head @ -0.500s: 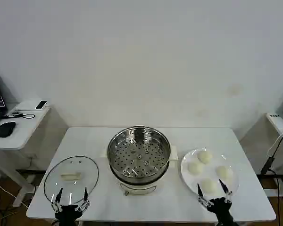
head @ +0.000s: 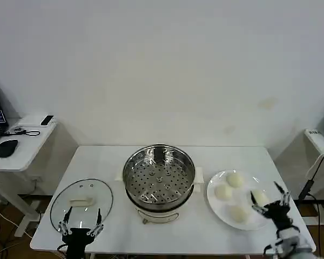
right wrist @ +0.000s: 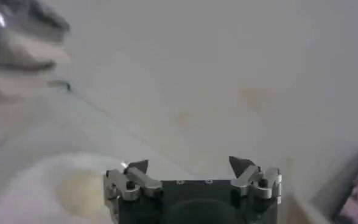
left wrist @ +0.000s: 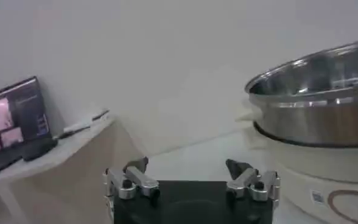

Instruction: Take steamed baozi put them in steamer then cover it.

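Observation:
Several cream-white steamed baozi (head: 235, 179) lie on a white plate (head: 215, 207) at the table's right. The shiny steamer (head: 159, 178) (left wrist: 325, 103) stands open at the middle, its holed tray bare; it also rises beside my left gripper. The glass cover (head: 81, 205) lies flat at the left with its cream handle up. My right gripper (head: 267, 195) is open at the plate's right edge, high above the outermost baozi (head: 259, 197), with nothing between its fingers (right wrist: 190, 163). My left gripper (head: 82, 218) hangs open over the cover's near edge (left wrist: 187, 164).
The white table (head: 113, 162) has free room in front of the steamer. A side desk (head: 27, 141) with a mouse (head: 7, 147) and a laptop (left wrist: 14, 122) stands to the left. A shelf edge (head: 318, 141) and cable are at the right.
My right gripper has swung from the plate's near edge out to its right side and turned. The left gripper has hardly shifted.

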